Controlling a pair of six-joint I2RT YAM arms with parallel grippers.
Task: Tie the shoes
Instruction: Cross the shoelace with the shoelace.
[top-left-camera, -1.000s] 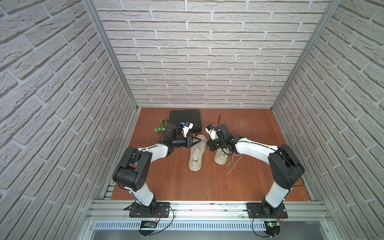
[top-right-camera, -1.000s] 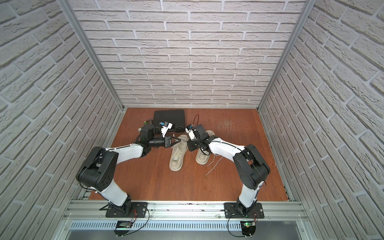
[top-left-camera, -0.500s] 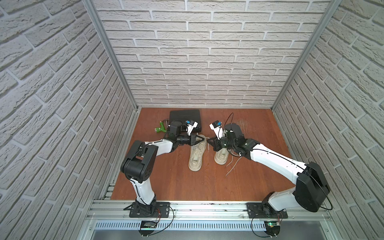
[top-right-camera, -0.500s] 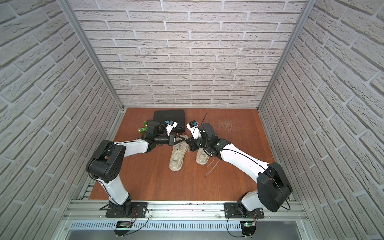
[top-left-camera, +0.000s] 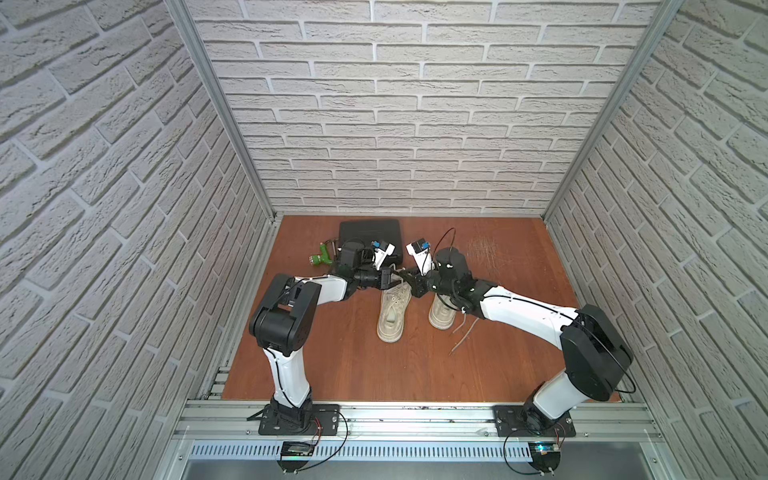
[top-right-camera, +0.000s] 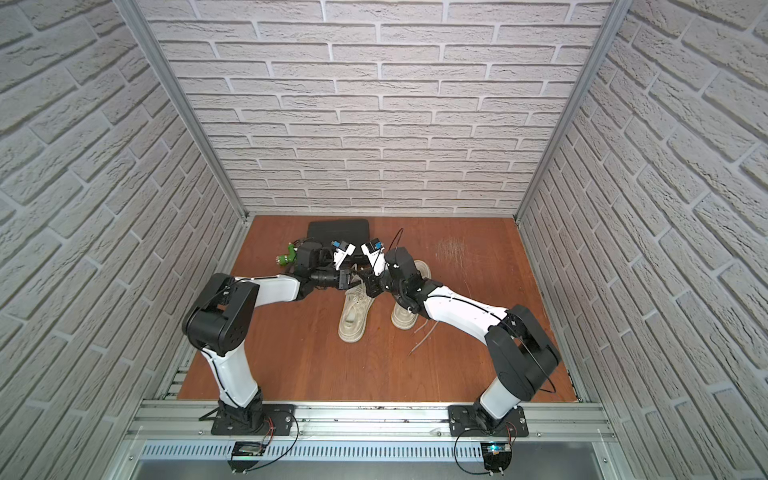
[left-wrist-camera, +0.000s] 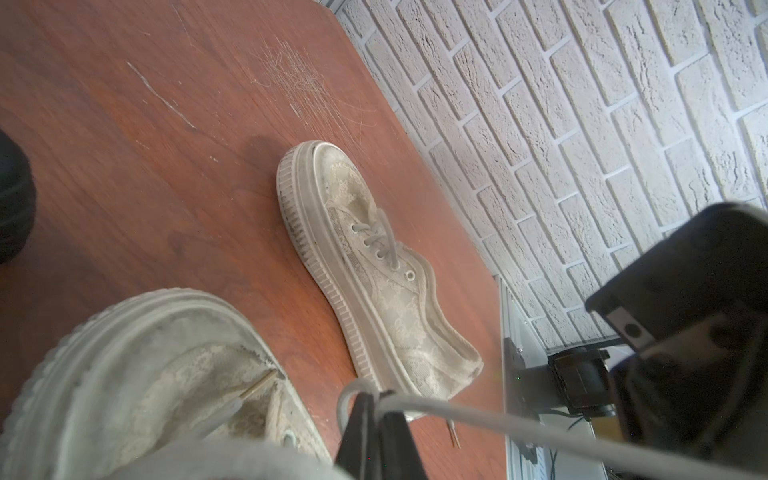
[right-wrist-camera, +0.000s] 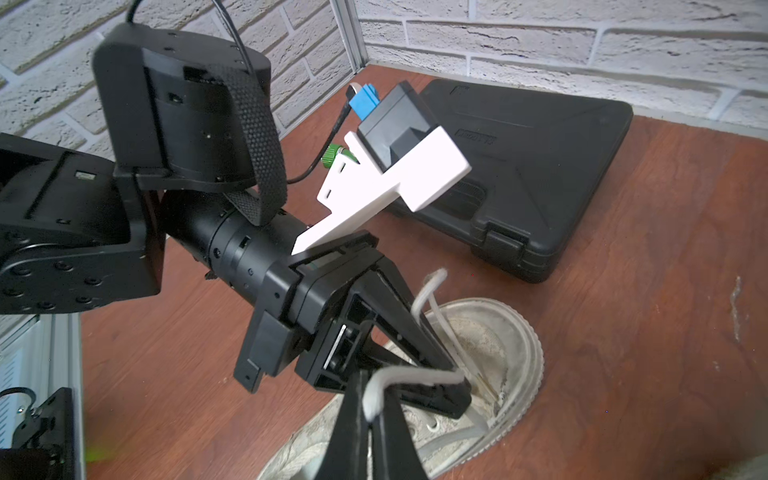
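Cream lace clamped in left jaws and right jaws, close together above toe of middle sneaker. Second sneaker beside it on bench. Risk: lace slipping from pinch, or pull dragging sneaker.

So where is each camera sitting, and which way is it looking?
Top views: high above the arms' bases, looking down at the table, shoe on the left, shoe on the right and black case; left arm and right arm show whole.
Left wrist: on the left arm, facing the robot's right, at the shoe on the right; left gripper pinching lace shows, plus some right arm.
Right wrist: on the right arm, facing the black case; right gripper pinching lace and the left gripper show.
Shared: both wrist views see the shoe on the left.
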